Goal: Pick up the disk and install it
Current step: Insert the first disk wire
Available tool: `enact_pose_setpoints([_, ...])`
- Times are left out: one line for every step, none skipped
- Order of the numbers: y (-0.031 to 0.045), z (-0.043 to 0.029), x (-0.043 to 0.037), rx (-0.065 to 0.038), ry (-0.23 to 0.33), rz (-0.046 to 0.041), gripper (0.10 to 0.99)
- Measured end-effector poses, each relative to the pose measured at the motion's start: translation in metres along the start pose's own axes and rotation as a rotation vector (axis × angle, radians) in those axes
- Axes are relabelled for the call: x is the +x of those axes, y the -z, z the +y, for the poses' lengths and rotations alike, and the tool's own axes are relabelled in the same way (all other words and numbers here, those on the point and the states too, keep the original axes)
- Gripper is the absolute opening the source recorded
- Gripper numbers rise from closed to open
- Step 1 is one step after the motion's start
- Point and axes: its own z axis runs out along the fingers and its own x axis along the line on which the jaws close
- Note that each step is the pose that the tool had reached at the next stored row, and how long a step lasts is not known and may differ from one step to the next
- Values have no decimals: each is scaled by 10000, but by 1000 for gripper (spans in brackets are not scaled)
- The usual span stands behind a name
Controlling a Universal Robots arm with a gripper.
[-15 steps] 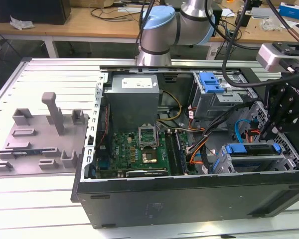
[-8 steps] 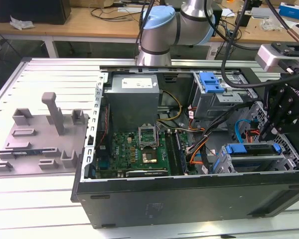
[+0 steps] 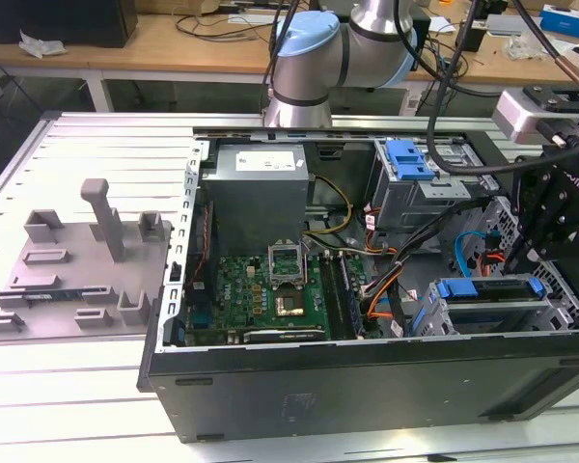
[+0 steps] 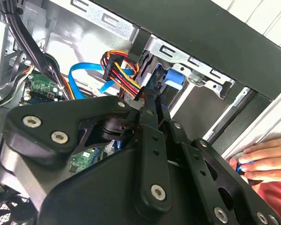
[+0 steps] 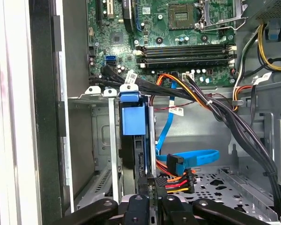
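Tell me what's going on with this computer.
A robot arm is working inside an open computer case that lies on its side. Its tool is down at the drive cage, right by the disk, which stands in a cage slot with its blue rails showing. Whether the tool is gripping the disk can't be told. A person's hand is just outside the case.

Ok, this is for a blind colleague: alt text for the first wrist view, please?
A flat blue-railed disk stands on edge in a grey metal drive cage inside an open computer case, with the black pincer at its near end. Beyond lie a green motherboard, a flat blue data cable and orange, red and yellow wires.
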Motion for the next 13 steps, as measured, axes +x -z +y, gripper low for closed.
enact_pose_setpoints([0, 0, 0, 0, 0, 0, 169])
enact_pose_setpoints([0, 0, 0, 0, 0, 0, 169])
enact_pose_setpoints([0, 0, 0, 0, 0, 0, 169])
enact_pose_setpoints([0, 0, 1, -1, 0, 0, 169])
enact_pose_setpoints([1, 0, 4, 0, 0, 3, 169])
enact_pose_setpoints([0, 0, 8, 0, 1, 2, 169])
enact_pose_setpoints([-3, 0, 11, -1, 0, -2, 169])
enact_pose_setpoints([-5, 2, 16, -1, 0, 0, 169])
enact_pose_setpoints([-7, 2, 19, -1, 0, -1, 169])
enact_pose_setpoints([-7, 3, 20, -1, 1, 0, 169])
enact_pose_setpoints([-8, 2, 21, 0, 1, 0, 169])
enact_pose_setpoints([-11, 2, 23, 0, 0, 0, 169])
enact_pose_setpoints([-12, 2, 26, 0, 1, 0, 169])
